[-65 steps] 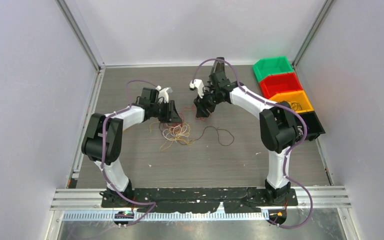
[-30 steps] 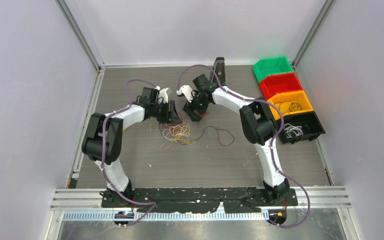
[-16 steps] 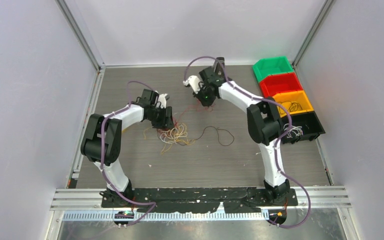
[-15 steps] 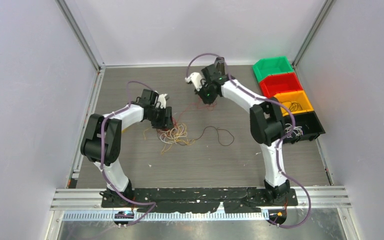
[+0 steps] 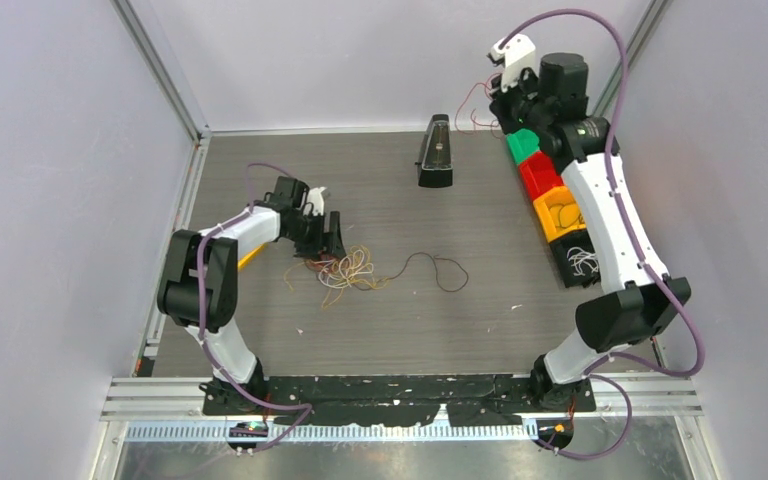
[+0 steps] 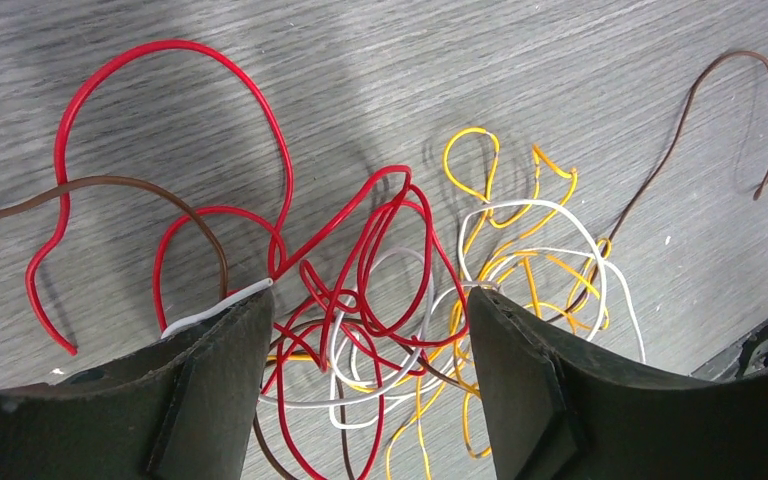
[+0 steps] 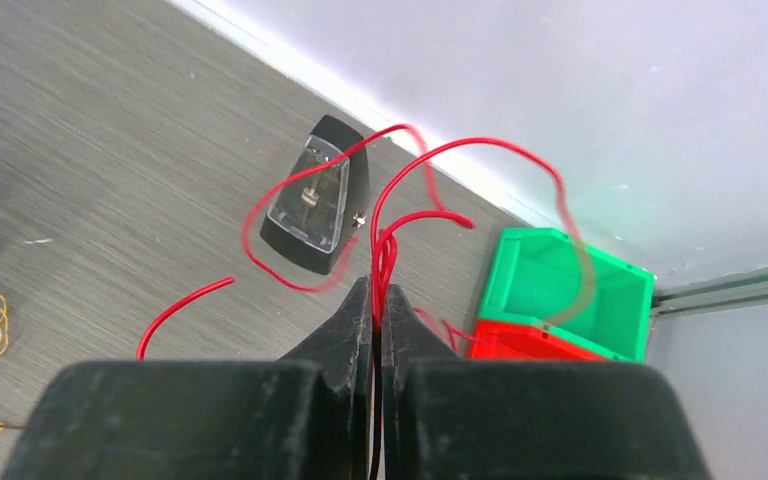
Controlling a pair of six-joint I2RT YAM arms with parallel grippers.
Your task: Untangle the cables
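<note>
One cable tangle (image 5: 348,268) under spread-jawed left gripper (image 6: 368,300); one brown strand (image 5: 436,268) beside; one red cable (image 7: 485,141) pinched by right gripper (image 7: 375,290), well away; four bins (image 5: 538,180).

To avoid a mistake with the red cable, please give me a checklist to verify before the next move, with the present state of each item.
1. Right jaws shut on red cable: ok.
2. Red cable free of tangle: ok.
3. Red cable above red bin: cannot tell; it hangs high, near green bin.
4. Left jaws open over tangle: ok.
5. Black object apart from red cable: ok.
</note>
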